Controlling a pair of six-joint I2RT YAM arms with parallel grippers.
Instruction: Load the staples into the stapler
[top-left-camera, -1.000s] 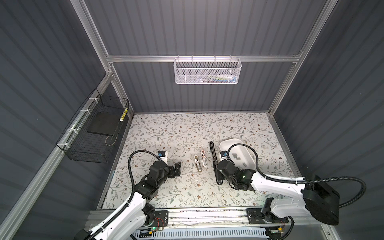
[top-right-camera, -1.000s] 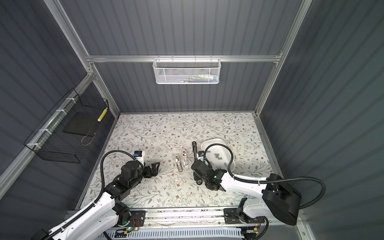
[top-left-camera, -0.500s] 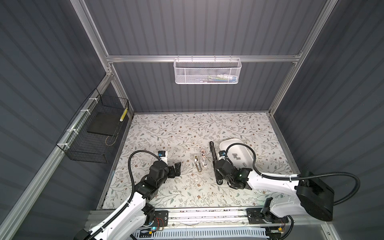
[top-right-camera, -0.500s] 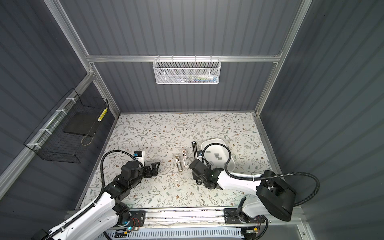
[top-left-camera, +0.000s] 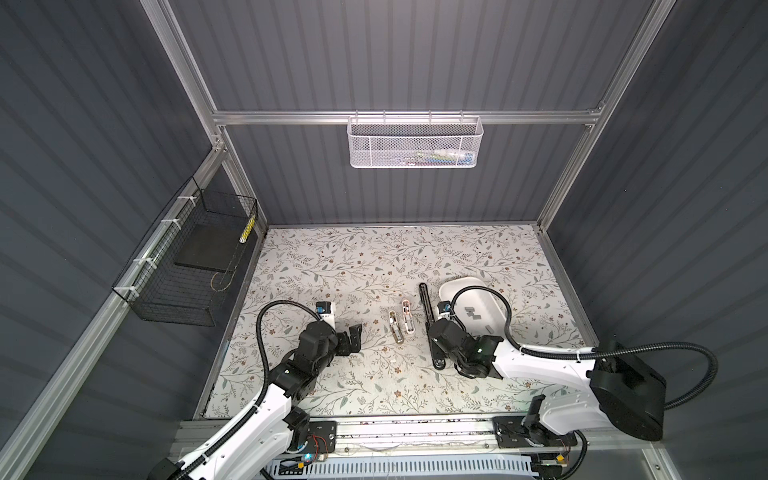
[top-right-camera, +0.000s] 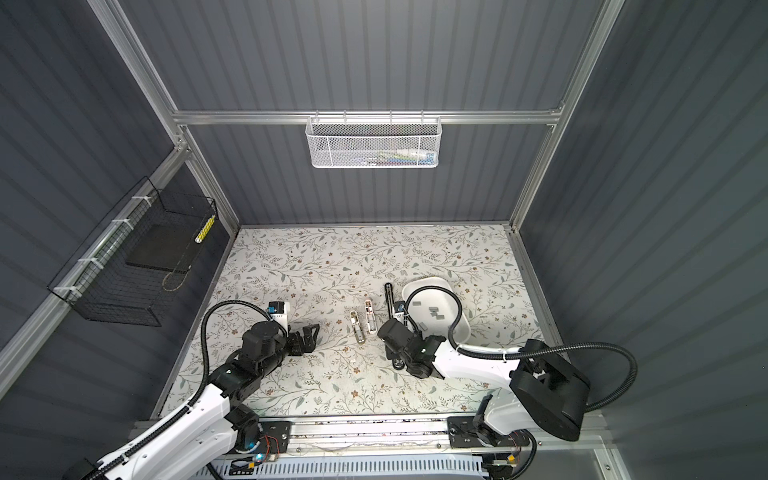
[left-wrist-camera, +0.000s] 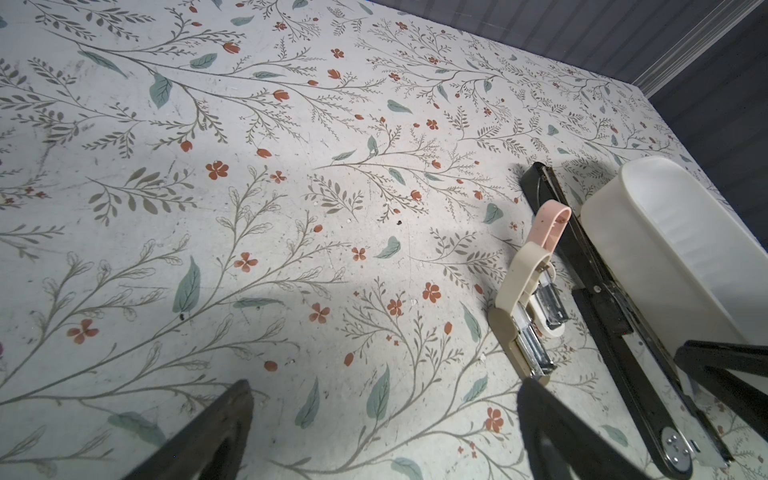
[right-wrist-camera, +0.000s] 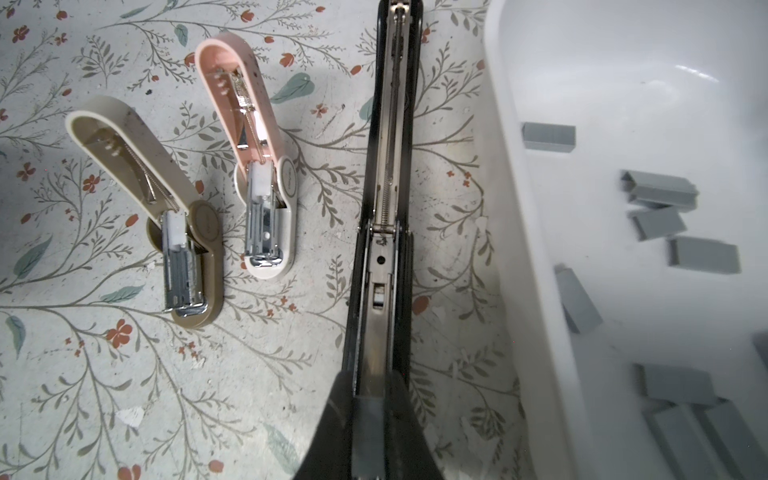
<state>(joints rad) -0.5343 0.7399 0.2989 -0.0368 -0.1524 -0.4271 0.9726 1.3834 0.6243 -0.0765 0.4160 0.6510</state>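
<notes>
The black stapler (top-left-camera: 424, 305) lies opened out flat and long on the floral table, beside the white tray (top-left-camera: 457, 283). My right gripper (right-wrist-camera: 370, 395) is low over the stapler's near half, shut on one grey strip of staples that sits in line with the metal channel (right-wrist-camera: 376, 332). In both top views its wrist covers the fingers (top-left-camera: 435, 348). Several more staples (right-wrist-camera: 660, 191) lie loose in the tray (right-wrist-camera: 523, 249). My left gripper (top-left-camera: 354, 337) hovers open to the left, with nothing between its fingers (left-wrist-camera: 226, 424).
Two small opened staplers lie between the arms, a beige one (top-left-camera: 396, 329) and a pink one (top-left-camera: 407, 318), close to the black stapler's left side. A black wire basket (top-left-camera: 187, 266) hangs on the left wall and a white mesh basket (top-left-camera: 413, 143) on the back wall.
My right gripper has shifted slightly left over the black stapler, still shut on the strip. The left arm has not moved.
</notes>
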